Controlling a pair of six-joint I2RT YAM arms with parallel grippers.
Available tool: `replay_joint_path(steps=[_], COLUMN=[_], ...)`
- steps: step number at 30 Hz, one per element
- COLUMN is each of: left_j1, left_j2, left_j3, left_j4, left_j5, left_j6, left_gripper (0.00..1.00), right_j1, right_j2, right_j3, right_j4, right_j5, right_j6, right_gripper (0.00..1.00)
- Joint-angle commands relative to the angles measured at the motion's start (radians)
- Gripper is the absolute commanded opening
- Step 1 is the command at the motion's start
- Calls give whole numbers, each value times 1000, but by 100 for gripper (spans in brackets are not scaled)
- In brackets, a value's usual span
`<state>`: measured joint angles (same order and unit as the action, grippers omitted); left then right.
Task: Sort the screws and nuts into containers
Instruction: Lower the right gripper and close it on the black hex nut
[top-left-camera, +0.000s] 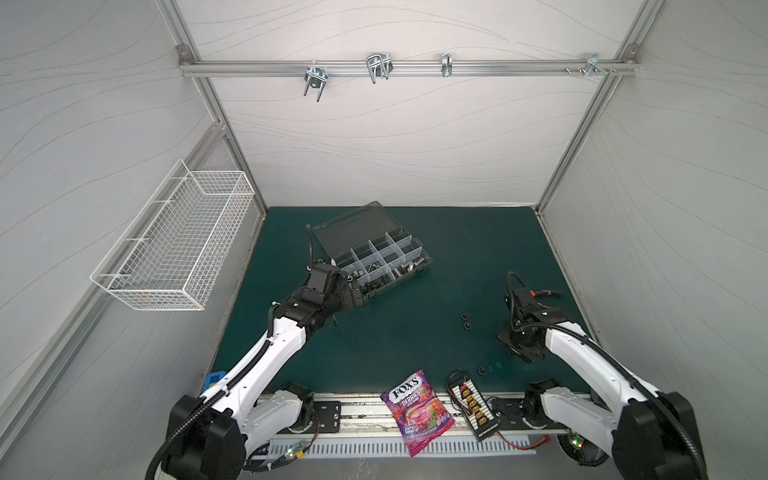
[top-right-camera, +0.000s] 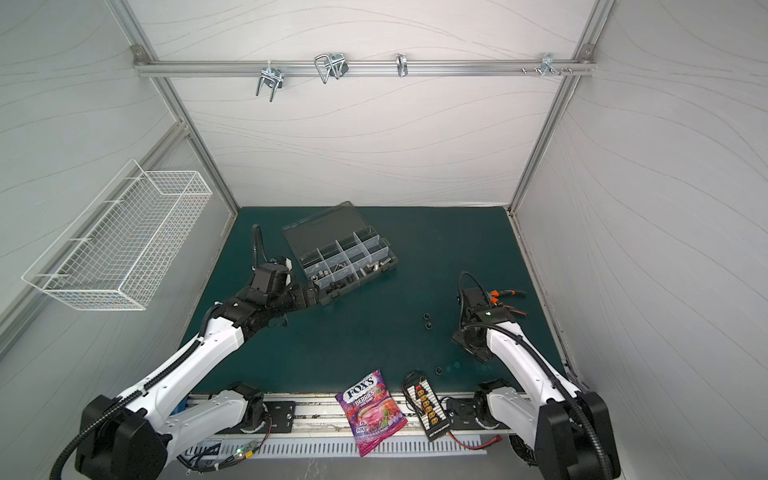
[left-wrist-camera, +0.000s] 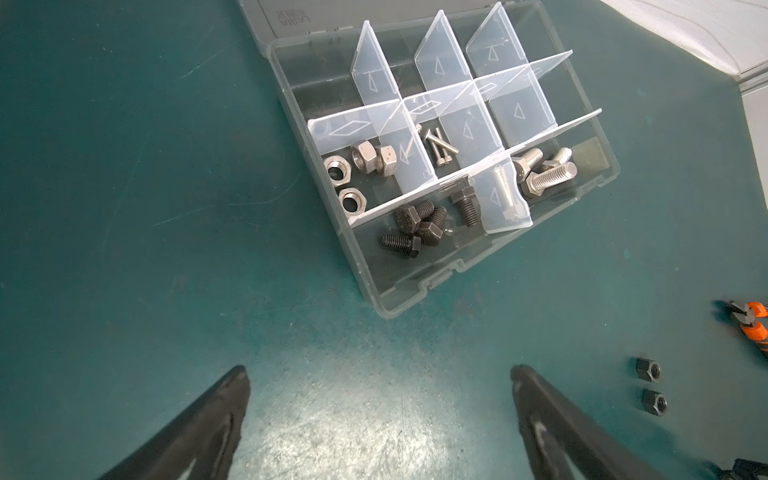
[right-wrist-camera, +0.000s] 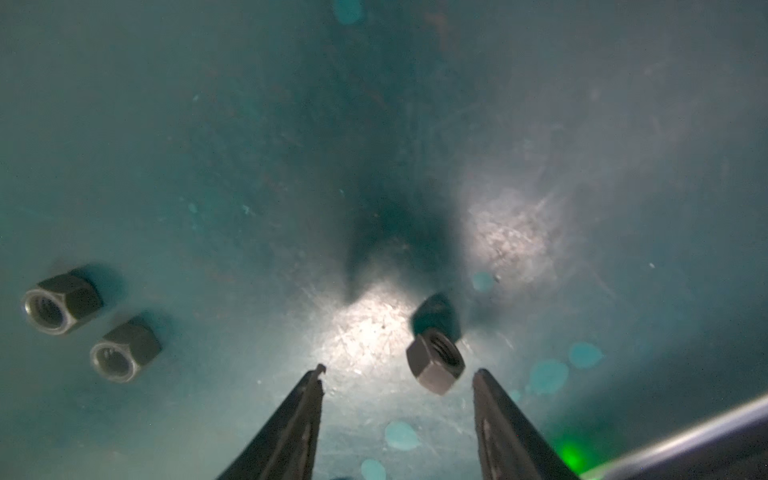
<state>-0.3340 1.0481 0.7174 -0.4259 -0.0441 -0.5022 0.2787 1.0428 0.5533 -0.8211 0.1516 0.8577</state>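
Note:
The smoky organizer box (top-left-camera: 374, 257) (top-right-camera: 340, 259) (left-wrist-camera: 415, 286) lies open on the green mat. Its containers hold silver nuts (left-wrist-camera: 357, 170), thin screws (left-wrist-camera: 438, 147), silver bolts (left-wrist-camera: 544, 172) and black bolts (left-wrist-camera: 415, 226). My left gripper (top-left-camera: 360, 293) (top-right-camera: 322, 297) (left-wrist-camera: 378, 370) stands open and empty at the box's near corner. Two black nuts (top-left-camera: 466, 321) (top-right-camera: 427, 321) (left-wrist-camera: 651, 385) (right-wrist-camera: 91, 324) lie on the mat. My right gripper (top-left-camera: 519, 347) (top-right-camera: 473, 347) (right-wrist-camera: 399, 370) is low over the mat, its jaws apart and empty.
A further black nut (top-left-camera: 482, 370) lies near the front edge. A Fox's candy bag (top-left-camera: 417, 411) and a yellow-plug connector board (top-left-camera: 473, 409) rest at the front. Orange-handled pliers (top-left-camera: 544, 293) lie behind the right arm. A white wire basket (top-left-camera: 178, 249) hangs on the left wall.

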Motion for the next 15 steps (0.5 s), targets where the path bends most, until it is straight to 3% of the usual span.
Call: replay_joint_path(steps=[1,15], left_j1=[4,4], left_j2=[10,29], left_j3=[16,20], left_j4=[36,35], left_j5=[3,9], left_j6=[-9,-7], left_gripper=[99,99], right_j1=[-25,-104], right_j2=[24,66], right_j3=[-6,-38], right_j4=[38,74], right_j5=[-13,-50], right_j6=[-28,-51], right_gripper=[58,58])
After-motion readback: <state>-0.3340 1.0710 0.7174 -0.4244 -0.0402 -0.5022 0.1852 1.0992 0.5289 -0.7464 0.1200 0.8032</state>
